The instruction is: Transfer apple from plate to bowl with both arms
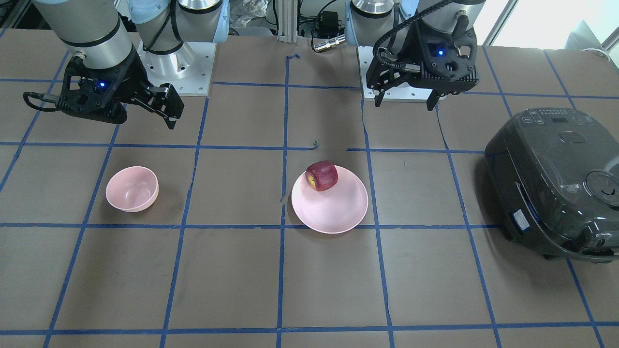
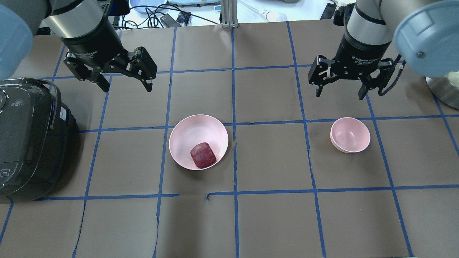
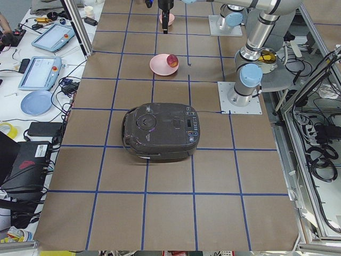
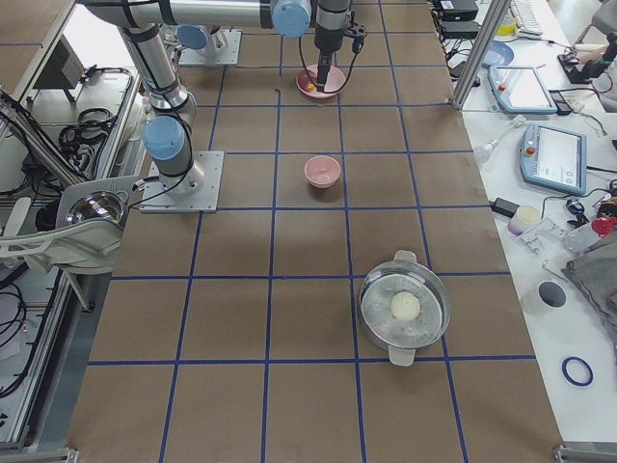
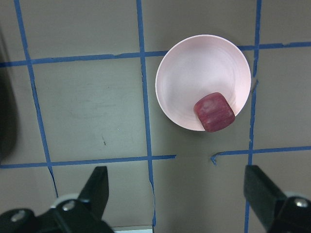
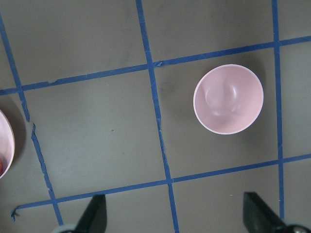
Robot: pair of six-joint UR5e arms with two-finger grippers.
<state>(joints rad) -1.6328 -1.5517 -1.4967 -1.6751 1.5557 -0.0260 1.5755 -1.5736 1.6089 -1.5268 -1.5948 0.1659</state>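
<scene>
The dark red apple [image 1: 321,175] lies on the wide pale pink plate [image 1: 338,210], near its rim on the robot's side; both also show in the overhead view, the apple [image 2: 203,155] and the plate [image 2: 195,130]. The small pale pink bowl [image 2: 350,135] stands empty to the right. My left gripper [image 2: 127,87] is open and empty, hovering beyond and left of the plate. Its wrist view shows the apple [image 5: 214,112] on the plate [image 5: 197,73]. My right gripper [image 2: 339,95] is open and empty, hovering beyond the bowl, which its wrist view shows [image 6: 228,99].
A dark grey rice cooker [image 2: 25,139] stands at the table's left end. A steel pot with a glass lid [image 4: 405,309] stands at the right end. Blue tape lines grid the brown table [image 2: 272,157].
</scene>
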